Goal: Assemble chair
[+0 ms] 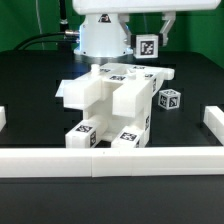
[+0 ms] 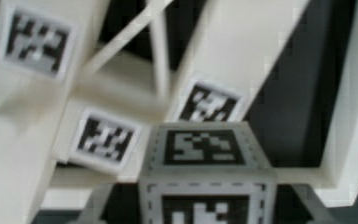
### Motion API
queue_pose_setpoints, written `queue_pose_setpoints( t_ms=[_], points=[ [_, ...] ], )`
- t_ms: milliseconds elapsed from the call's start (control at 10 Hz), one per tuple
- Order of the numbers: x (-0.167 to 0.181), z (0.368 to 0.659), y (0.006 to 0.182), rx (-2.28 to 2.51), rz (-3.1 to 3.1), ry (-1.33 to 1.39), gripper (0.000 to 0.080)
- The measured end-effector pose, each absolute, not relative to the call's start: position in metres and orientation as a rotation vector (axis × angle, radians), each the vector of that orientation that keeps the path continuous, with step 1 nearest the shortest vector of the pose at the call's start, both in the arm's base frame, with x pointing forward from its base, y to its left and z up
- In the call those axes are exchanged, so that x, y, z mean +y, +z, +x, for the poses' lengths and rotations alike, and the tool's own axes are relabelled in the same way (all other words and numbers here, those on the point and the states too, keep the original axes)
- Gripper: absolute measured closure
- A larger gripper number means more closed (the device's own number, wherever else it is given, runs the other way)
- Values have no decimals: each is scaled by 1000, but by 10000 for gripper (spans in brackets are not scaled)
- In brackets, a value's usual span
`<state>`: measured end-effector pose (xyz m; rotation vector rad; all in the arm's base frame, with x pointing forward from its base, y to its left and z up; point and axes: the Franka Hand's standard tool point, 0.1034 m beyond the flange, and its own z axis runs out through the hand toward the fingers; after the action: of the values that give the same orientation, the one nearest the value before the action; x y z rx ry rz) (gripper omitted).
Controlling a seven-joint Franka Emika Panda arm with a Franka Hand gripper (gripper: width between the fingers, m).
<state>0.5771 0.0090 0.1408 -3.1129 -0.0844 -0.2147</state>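
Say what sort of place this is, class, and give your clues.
Probably a robotics lab bench: black tabletop fenced by plain white rails, glossy white tagged plastic chair parts, white robot arm.

The exterior view looks from a little above the counter (image 1: 40,80), over a white rail (image 1: 100,163) in front, toward the robot base (image 1: 103,35) at the back; the chair (image 1: 110,105) stands in the middle, at medium distance. The wrist view is very near and blurred, filled by white tagged parts (image 2: 105,110) and a tagged block (image 2: 202,150). Both views share white tagged parts; which ones, I cannot tell.
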Motion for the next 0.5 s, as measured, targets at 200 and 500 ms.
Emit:
queue_pose_setpoints(
  t_ms=[200, 500],
  points=[
    [8, 585, 139, -152, -3119, -216, 515],
    [7, 585, 138, -165, -3120, -209, 515]
  ],
)
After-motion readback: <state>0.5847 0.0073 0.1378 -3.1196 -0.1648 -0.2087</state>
